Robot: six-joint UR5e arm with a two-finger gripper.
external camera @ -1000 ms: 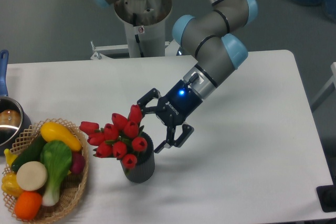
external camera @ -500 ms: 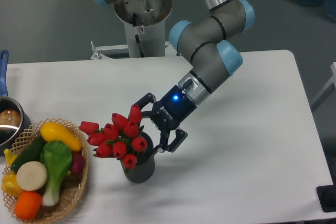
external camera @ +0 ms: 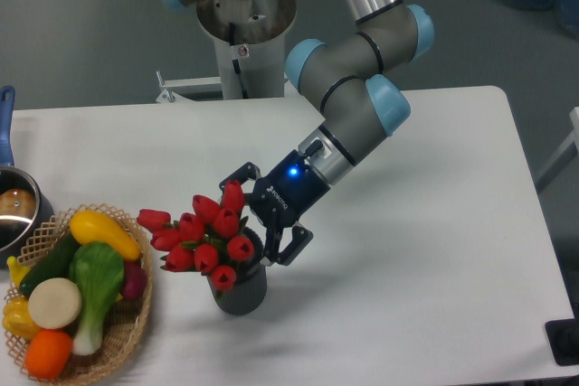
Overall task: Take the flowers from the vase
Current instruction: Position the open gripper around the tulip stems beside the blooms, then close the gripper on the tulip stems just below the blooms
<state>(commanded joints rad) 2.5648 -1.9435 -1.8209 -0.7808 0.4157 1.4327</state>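
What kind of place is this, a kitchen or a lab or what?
Most likely a robotics lab: a robot arm on a pedestal at a plain white table, with staged props, red flowers in a vase and a basket of toy-like vegetables.

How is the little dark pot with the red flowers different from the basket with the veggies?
The small dark grey ribbed vase is a narrow upright cylinder; the woven tan wicker basket is wide and shallow. The vase holds a bunch of red tulips of a single colour; the basket holds vegetables of many colours. The robot's black gripper, jaws open, is right beside the vase, well away from the basket. Both stand on the white table and both are full.
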